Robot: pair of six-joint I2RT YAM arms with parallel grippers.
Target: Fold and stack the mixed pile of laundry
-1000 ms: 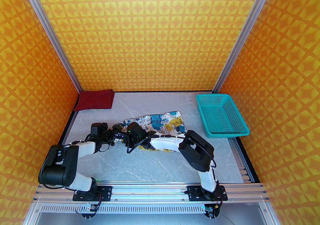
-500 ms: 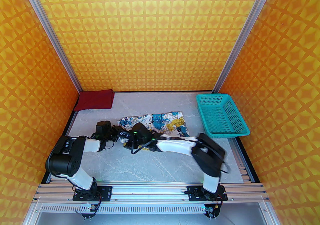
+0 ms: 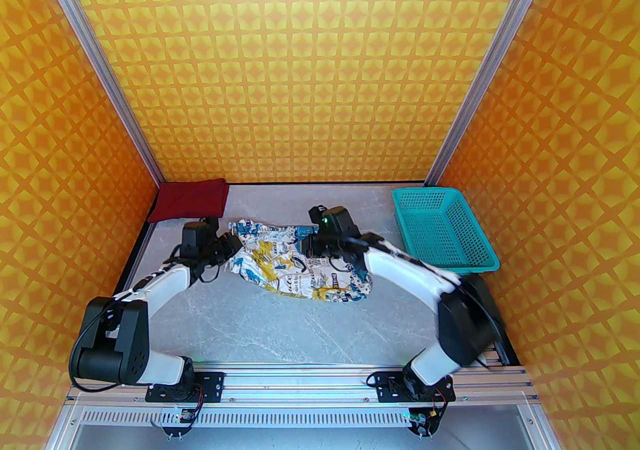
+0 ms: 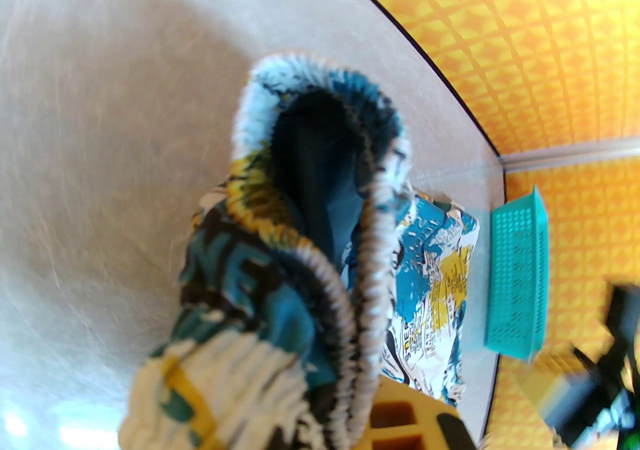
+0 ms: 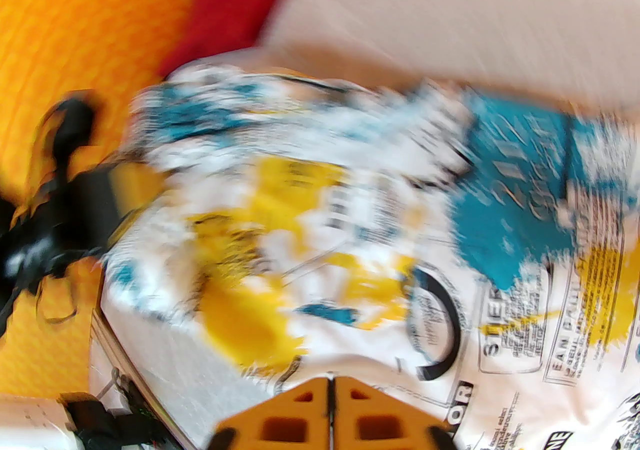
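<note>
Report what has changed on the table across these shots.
The arms spread apart. The left gripper closed on the left end of the printed garment. The right gripper moved rightwards and is now shut and empty over it. The garment lay flat before. It still lies mostly on the table, held only at its left end. The folded red T-shirt and the teal basket stayed put.
</note>
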